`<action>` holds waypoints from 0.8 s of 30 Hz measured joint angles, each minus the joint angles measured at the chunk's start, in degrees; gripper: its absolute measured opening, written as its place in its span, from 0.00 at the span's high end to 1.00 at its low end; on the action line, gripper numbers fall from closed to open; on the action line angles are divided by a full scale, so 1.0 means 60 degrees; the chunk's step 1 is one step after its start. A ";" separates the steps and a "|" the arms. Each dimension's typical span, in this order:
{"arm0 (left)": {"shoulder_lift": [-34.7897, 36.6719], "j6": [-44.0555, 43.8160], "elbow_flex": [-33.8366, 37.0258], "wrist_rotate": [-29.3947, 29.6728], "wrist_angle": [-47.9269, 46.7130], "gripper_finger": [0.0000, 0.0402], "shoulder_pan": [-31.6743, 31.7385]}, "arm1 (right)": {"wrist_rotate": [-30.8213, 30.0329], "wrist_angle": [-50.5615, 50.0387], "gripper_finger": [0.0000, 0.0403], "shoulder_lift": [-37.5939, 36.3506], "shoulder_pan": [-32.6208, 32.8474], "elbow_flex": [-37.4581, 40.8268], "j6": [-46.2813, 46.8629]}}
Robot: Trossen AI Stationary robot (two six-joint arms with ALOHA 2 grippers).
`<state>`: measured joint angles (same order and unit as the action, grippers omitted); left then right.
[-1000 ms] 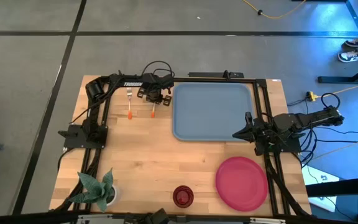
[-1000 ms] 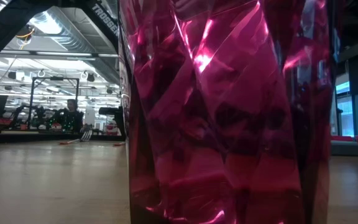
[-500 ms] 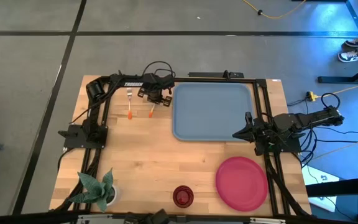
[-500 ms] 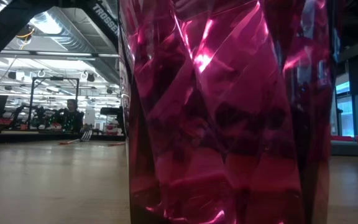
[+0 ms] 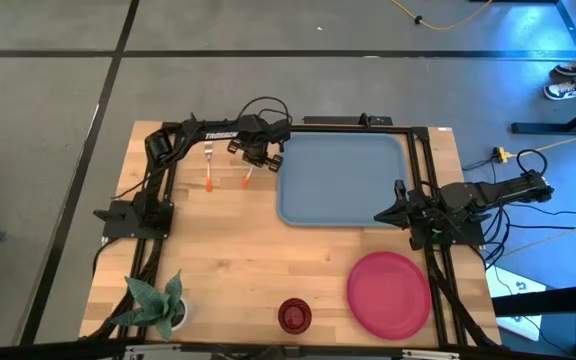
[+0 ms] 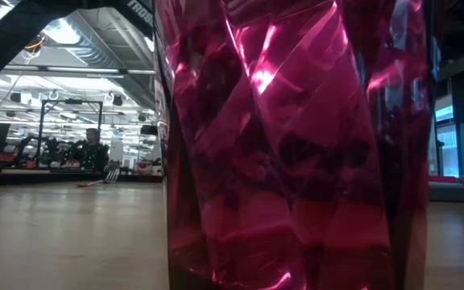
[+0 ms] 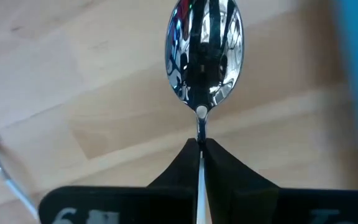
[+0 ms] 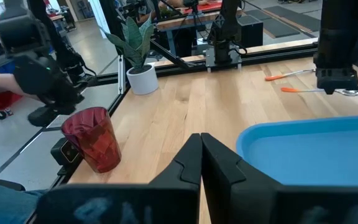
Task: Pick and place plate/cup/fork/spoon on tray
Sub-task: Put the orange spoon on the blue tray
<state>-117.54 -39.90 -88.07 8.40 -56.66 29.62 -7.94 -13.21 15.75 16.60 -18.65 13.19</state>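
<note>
Nearest the low camera, small dark red faceted cup (image 5: 293, 315) at the table's front edge, upright, nothing visible inside from above; looks light and rigid, best taken by the rim or across the body; beside it large round flat pink-red plate (image 5: 388, 294), bare, probably slippery and hard to pinch except at the edge; right gripper (image 8: 201, 163) idles over the wood between plate and tray, fingers pressed together, holding nothing; large blue-grey rectangular tray (image 5: 340, 180) with raised rim farther back, empty, none of the four items on it yet; at the far side left gripper (image 7: 200, 163) clamps the thin neck of the silver-bowled orange-handled spoon (image 7: 202, 51), just beside the tray's left rim; spoon is light, stiff, slick metal, narrow neck may twist in the pinch; silver-tined orange-handled fork (image 5: 209, 165) lies on the wood just left of it, untouched.
</note>
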 joint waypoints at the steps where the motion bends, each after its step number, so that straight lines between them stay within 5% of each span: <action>1: 0.0007 -0.0001 -0.0132 -0.0066 0.0009 1.00 -0.0081 | 0.0000 0.0000 0.98 0.0000 0.0000 0.0000 -0.0003; 10: 0.0025 -0.0456 -0.1758 -0.0476 -0.0248 1.00 -0.1072 | 0.0000 -0.0004 0.98 0.0000 0.0003 0.0000 -0.0021; 24: -0.0304 -0.4622 -0.2386 -0.0208 0.0171 1.00 -0.2095 | -0.0004 0.0004 0.98 0.0000 0.0004 0.0000 0.0270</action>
<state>-119.36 -67.63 -102.39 7.15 -55.64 17.05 -7.97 -13.19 15.75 16.62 -18.65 14.81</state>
